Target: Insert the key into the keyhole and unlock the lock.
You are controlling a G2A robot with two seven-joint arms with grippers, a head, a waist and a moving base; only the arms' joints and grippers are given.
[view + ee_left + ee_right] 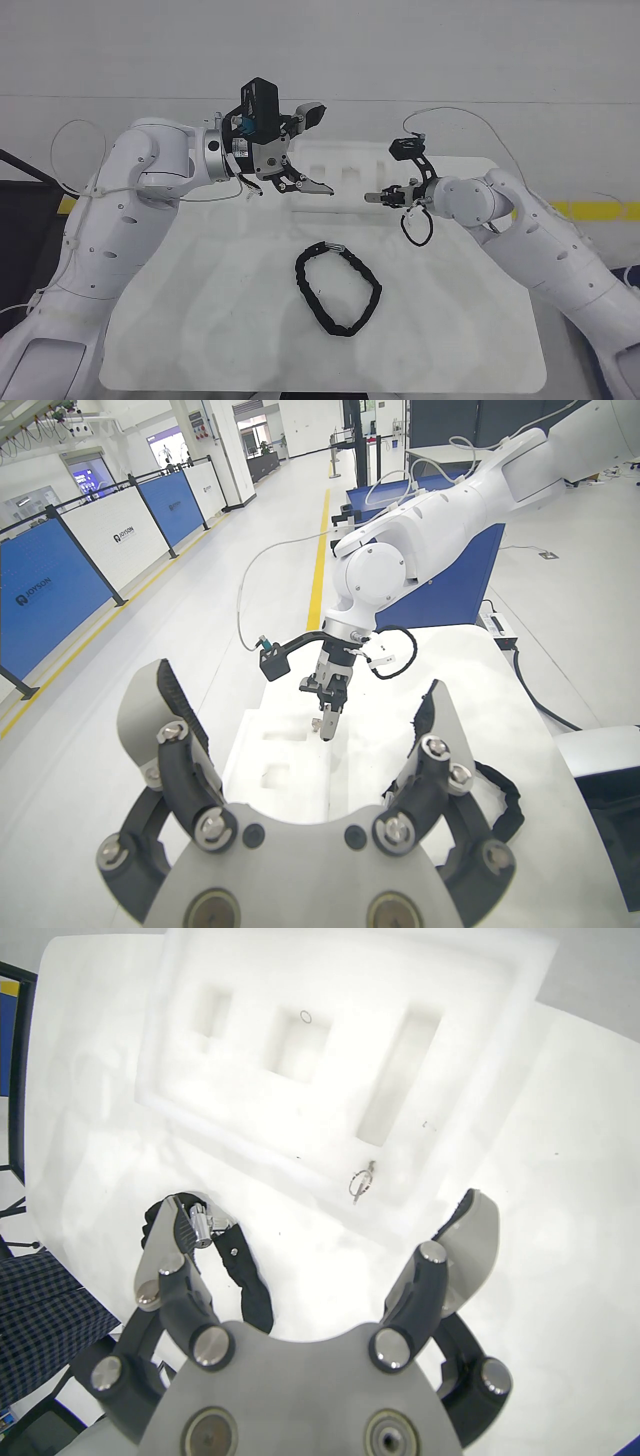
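Observation:
A black fabric-covered chain lock (338, 290) lies in a loop on the white table, its silver lock cylinder (200, 1228) at the end nearest the foam tray. A small silver key (361, 1182) on a ring rests on the tray's flat rim beside the long recess. My right gripper (325, 1200) hovers open just above that rim, fingers pointing down, the key (315, 725) close beside its tip and not held. My left gripper (315, 150) is raised above the tray's other end, open and holding nothing. Part of the chain (505, 800) shows behind one left finger.
The white foam tray (350, 150) with three rectangular recesses sits at the table's far side. A thin loose ring (305, 1016) lies in the middle recess. The white table (200, 320) has open surface around the chain. Blue barriers and benches stand off the table.

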